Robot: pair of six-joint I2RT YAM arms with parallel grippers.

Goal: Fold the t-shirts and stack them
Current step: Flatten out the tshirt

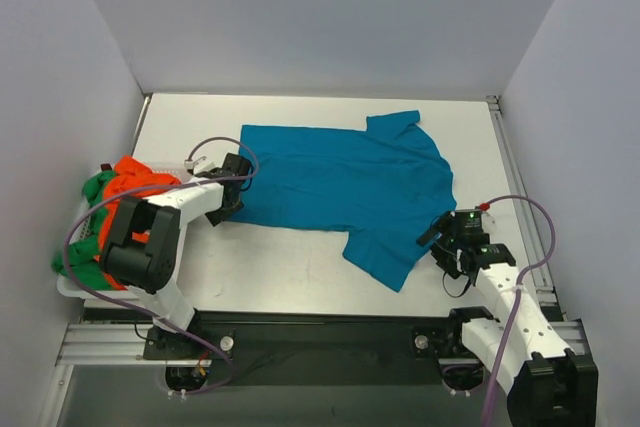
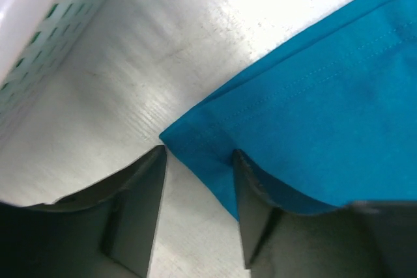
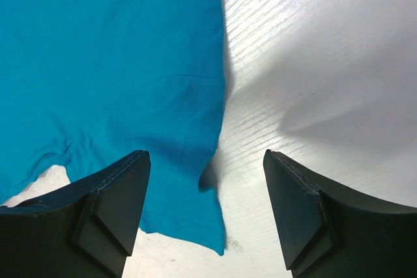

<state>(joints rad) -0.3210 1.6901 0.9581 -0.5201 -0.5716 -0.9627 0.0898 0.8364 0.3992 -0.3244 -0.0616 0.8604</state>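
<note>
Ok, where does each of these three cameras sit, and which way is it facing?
Top external: above and behind, looking down on the table; left arm, right arm, left gripper and right gripper show.
Left wrist: on the left arm, facing down at a corner of the teal-blue t-shirt between its open fingers; white basket upper left.
Right wrist: on the right arm, facing down at the shirt's edge; open fingers show.
Shared: all three see the teal-blue t-shirt.
</note>
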